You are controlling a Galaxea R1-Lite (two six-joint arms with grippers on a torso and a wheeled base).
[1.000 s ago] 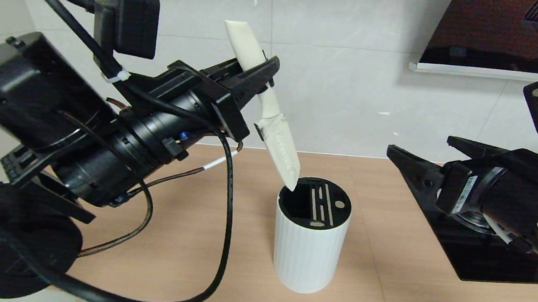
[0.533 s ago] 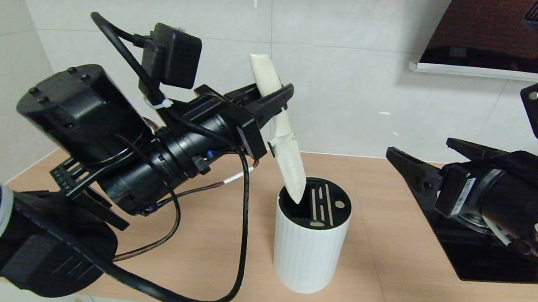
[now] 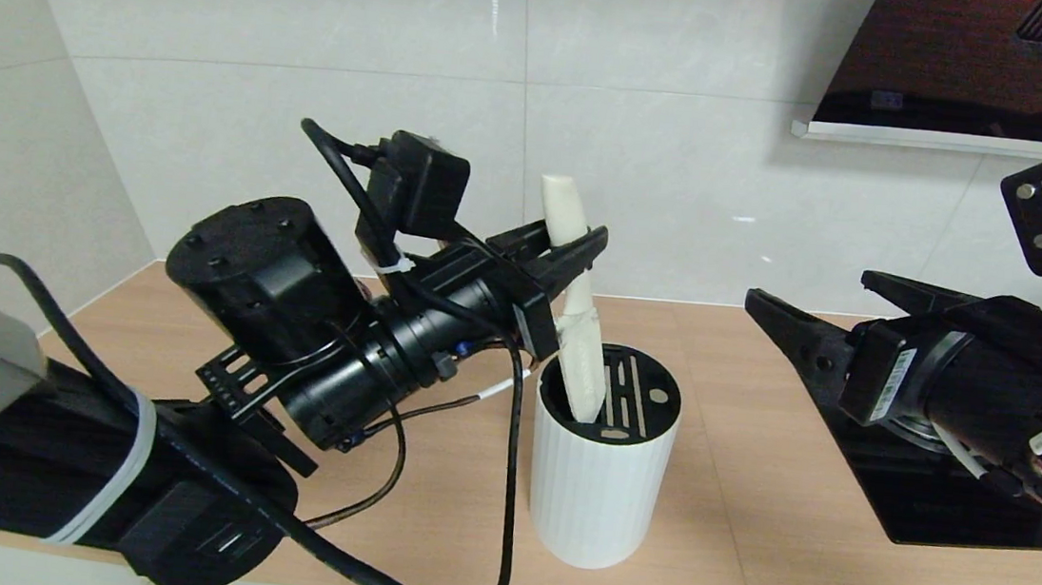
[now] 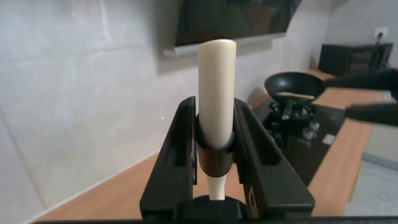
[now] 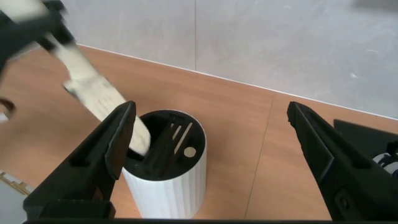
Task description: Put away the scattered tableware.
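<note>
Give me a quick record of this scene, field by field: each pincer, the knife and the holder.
holder: white ribbed cylinder, black slotted top, upright on wooden counter
knife: cream, tilted, blade partly inside holder's wide opening, not the narrow slots
left pincer: shut on knife handle, above holder
right pincer: open, empty, to the holder's right near the black cooktop
stage: knife not yet released
</note>
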